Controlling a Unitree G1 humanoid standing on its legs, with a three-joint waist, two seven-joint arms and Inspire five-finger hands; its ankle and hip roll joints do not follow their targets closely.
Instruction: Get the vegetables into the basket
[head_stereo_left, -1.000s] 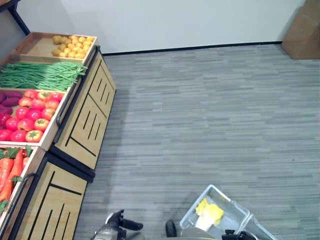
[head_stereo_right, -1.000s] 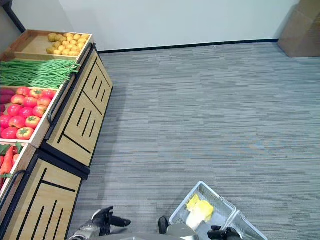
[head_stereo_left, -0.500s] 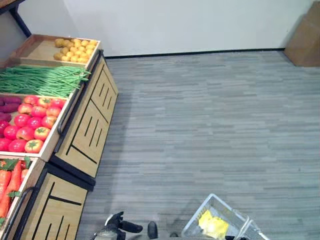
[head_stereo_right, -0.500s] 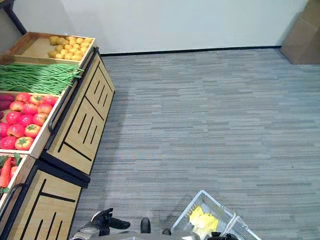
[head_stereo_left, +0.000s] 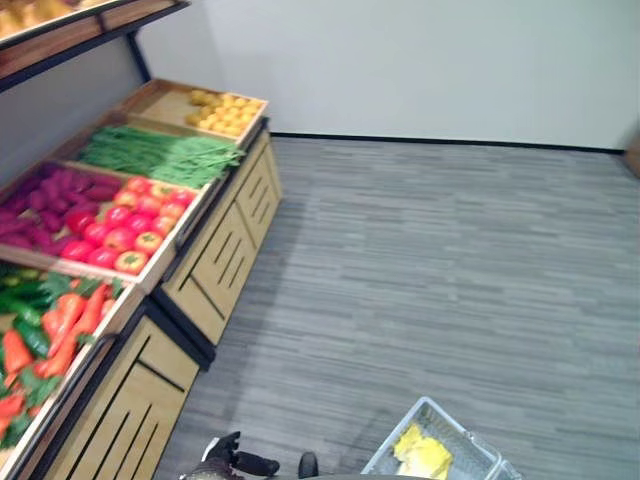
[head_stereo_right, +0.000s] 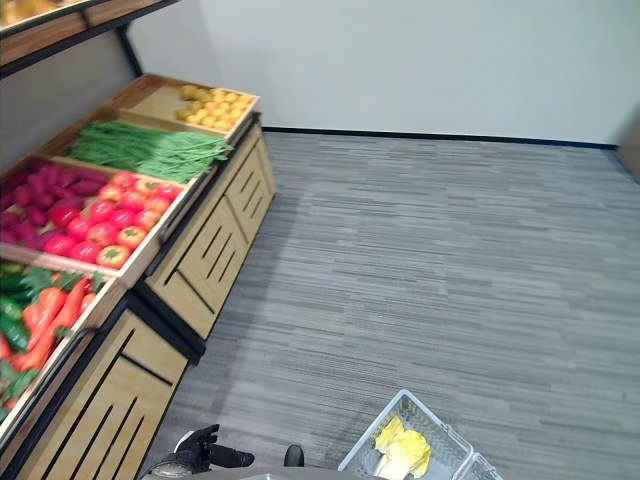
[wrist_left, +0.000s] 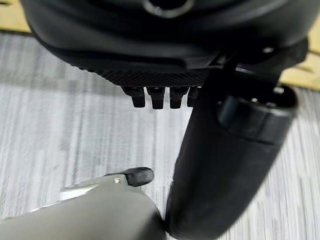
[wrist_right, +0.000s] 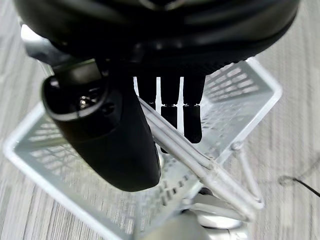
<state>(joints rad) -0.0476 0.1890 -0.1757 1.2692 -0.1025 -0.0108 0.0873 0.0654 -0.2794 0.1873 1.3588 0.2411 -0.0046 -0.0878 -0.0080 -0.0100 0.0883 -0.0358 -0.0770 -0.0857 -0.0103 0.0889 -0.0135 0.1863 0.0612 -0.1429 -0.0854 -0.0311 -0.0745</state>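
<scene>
Vegetables in the stand crates, well apart from the basket.

Left eye view: whole picture swung toward the stand since a moment back, a camera shift and not a move of the goods; likely a turn toward the next pick. Crates, far to near: yellow tubers, beans, tomatoes beside purple roots, carrots.

Right eye view: basket low on the right, holding one yellow leafy item; task barely begun.

Left wrist view: left hand over bare floor, fingers loose, nothing held.

Right wrist view: right hand hooked round the basket handle.
</scene>
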